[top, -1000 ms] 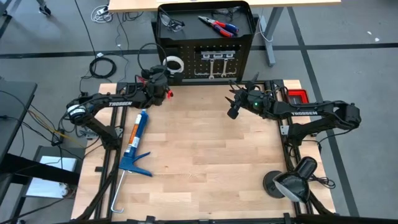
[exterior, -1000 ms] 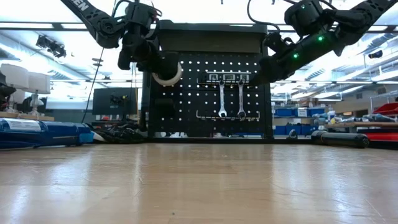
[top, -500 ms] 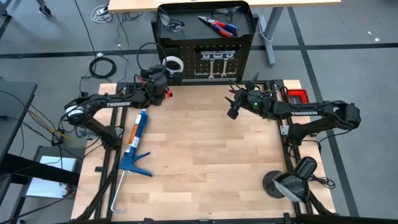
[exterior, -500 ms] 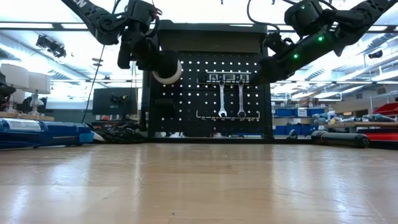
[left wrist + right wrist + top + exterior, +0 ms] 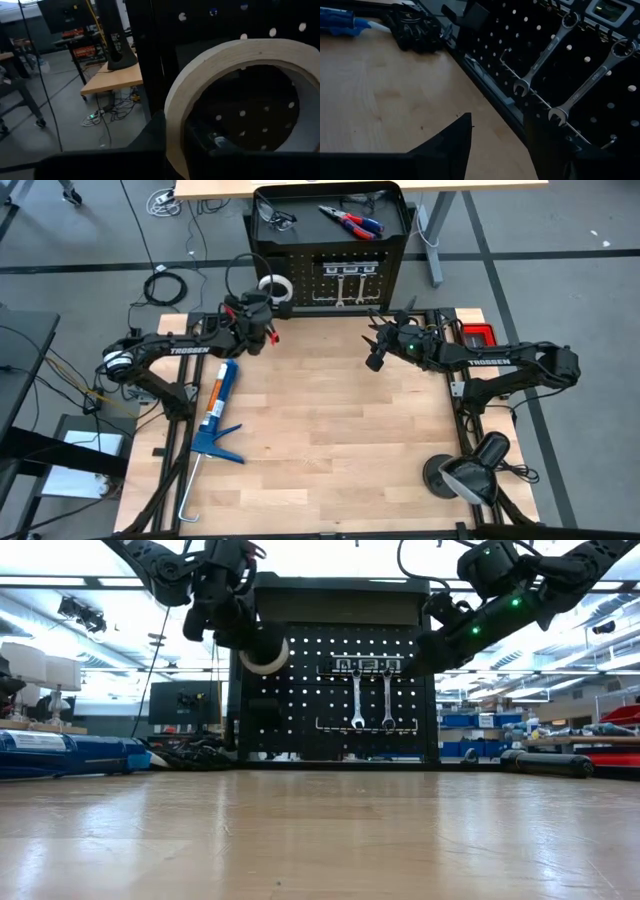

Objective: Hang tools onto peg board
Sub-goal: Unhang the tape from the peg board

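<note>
Two dark, jointed arms are being shown, each marked TROSSEN in white along a link, with black cables looping over the wrists. A green light is glowing on the right arm, and a small red part is showing by the left gripper (image 5: 262, 323). The right gripper (image 5: 376, 352) is ending in dark, wedge-shaped fingers (image 5: 454, 139).

A rectangular light wooden table (image 5: 320, 430) with a butcher-block grain is seen from above, framed by black metal rails along its left and right edges. A big blue caulking gun (image 5: 216, 412) with a white tube is laid flat near the left edge, its nozzle turned toward the far side and its long metal rod reaching toward the near left corner. An upright black perforated metal peg board (image 5: 335, 275) is set at the far edge, at the middle. Most of the wood is left bare.
</note>
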Tool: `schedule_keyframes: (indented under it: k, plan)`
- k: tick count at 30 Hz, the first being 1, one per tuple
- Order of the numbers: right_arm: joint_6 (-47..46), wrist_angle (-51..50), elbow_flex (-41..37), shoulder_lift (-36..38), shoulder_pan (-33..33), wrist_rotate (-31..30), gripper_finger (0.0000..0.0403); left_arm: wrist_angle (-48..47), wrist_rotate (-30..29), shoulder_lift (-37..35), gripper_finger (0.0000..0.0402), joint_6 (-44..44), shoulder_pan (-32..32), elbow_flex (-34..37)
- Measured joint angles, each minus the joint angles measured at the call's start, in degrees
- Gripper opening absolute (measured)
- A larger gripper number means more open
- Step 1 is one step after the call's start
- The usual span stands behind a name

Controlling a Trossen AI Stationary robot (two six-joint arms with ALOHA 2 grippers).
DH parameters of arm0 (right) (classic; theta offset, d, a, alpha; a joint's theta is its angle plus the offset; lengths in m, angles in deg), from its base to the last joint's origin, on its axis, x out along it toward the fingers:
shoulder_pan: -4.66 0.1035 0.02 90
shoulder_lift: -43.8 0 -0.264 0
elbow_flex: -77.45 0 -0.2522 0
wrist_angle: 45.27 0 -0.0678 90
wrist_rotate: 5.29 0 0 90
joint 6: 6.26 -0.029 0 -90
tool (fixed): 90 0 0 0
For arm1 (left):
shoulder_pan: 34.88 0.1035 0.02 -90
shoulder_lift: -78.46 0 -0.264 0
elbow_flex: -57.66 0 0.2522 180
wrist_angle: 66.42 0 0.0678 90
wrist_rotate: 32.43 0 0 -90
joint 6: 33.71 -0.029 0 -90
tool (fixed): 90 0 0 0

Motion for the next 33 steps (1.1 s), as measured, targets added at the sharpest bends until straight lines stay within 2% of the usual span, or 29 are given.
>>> schedule_keyframes:
  k: [8,15,18,20,22,25,27,29,33]
  plan:
    - [-0.09,-0.49,0.0,-0.01,0.0,0.0,0.0187,-8.26,-1.85,0.0,0.0026,-4.96,-5.22,0.0]
    - [-0.03,-1.0,0.0,-0.02,0.0,0.0,0.0187,-22.53,-14.38,0.0,0.003,-5.39,-13.74,0.0]
    - [0.09,-1.49,0.0,-0.02,-0.09,0.0,0.0187,-26.5,-13.59,0.0,0.0031,-6.5,-17.08,0.0]
    - [0.07,-1.69,0.0,-0.01,-0.18,0.0,0.0187,-29.16,-6.71,0.0,0.0031,-7.39,-18.59,0.0]
    - [-0.11,-1.71,0.0,0.0,-0.2,0.0,0.0187,-32.94,6.77,0.0,0.0029,-6.16,-19.21,-0.05]
    - [-2.28,-1.75,0.0,-0.01,-0.18,0.01,0.0187,-42.52,28.7,0.16,0.0026,1.53,-18.16,-1.22]
    - [-3.94,-1.23,-0.26,-0.02,-0.04,0.57,0.0187,-47.87,39.07,0.47,0.0027,4.83,-17.31,-1.61]
    - [-4.36,-0.18,-1.12,-0.01,-0.03,1.72,0.0187,-52.31,44.23,0.52,0.0029,6.56,-17.27,-1.26]
    - [-3.45,0.65,-1.36,-0.02,0.02,2.99,0.0187,-55.12,48.07,0.52,0.0037,7.52,-17.75,0.29]
